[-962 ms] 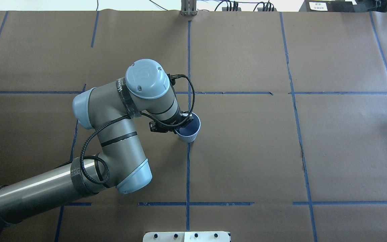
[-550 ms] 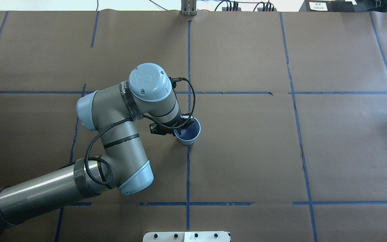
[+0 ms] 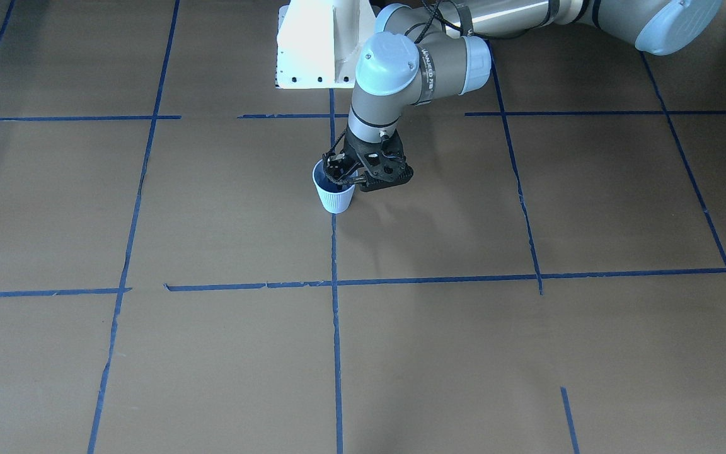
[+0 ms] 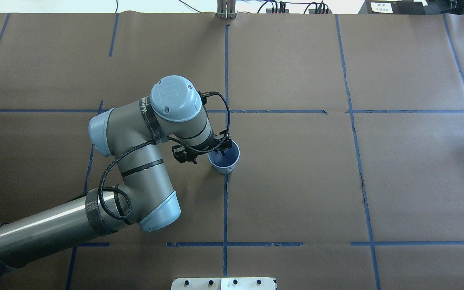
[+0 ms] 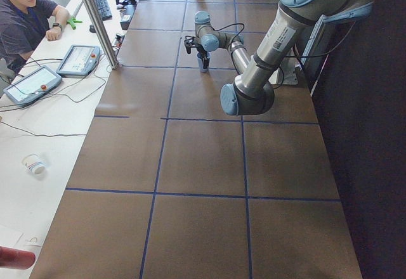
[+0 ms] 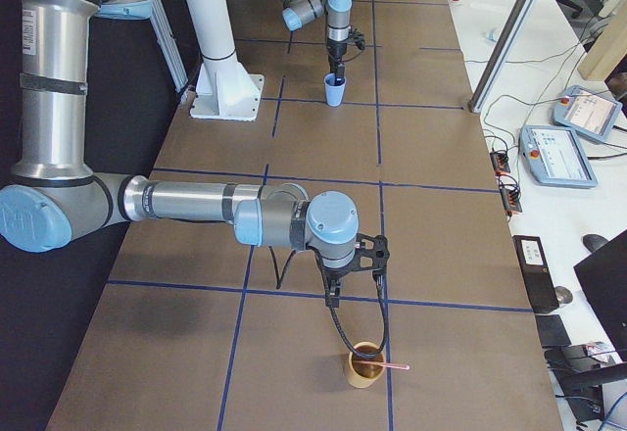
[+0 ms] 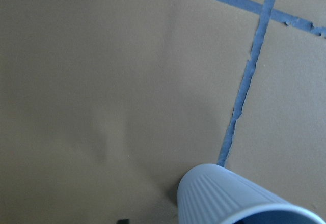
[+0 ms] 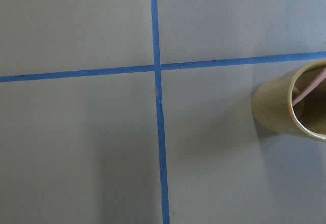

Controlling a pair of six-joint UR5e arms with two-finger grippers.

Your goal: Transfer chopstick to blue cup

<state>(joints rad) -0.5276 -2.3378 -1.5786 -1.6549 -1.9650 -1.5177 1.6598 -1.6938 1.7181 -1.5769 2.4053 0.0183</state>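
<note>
Hanging at the rim of the upright blue cup on the table, left gripper, opening, further right the right gripper, fully open, near a tan cup, pink chopstick leaning inside it.

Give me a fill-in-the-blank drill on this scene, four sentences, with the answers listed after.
1. The ribbed cup next to the left end effector is ___ in colour.
2. The tan cup near the right arm holds one pink ___.
3. The overhead view shows only the robot's ___ arm.
4. The ribbed cup stands on a line of blue ___ that runs along the table.

Missing words: blue; chopstick; left; tape.
</note>
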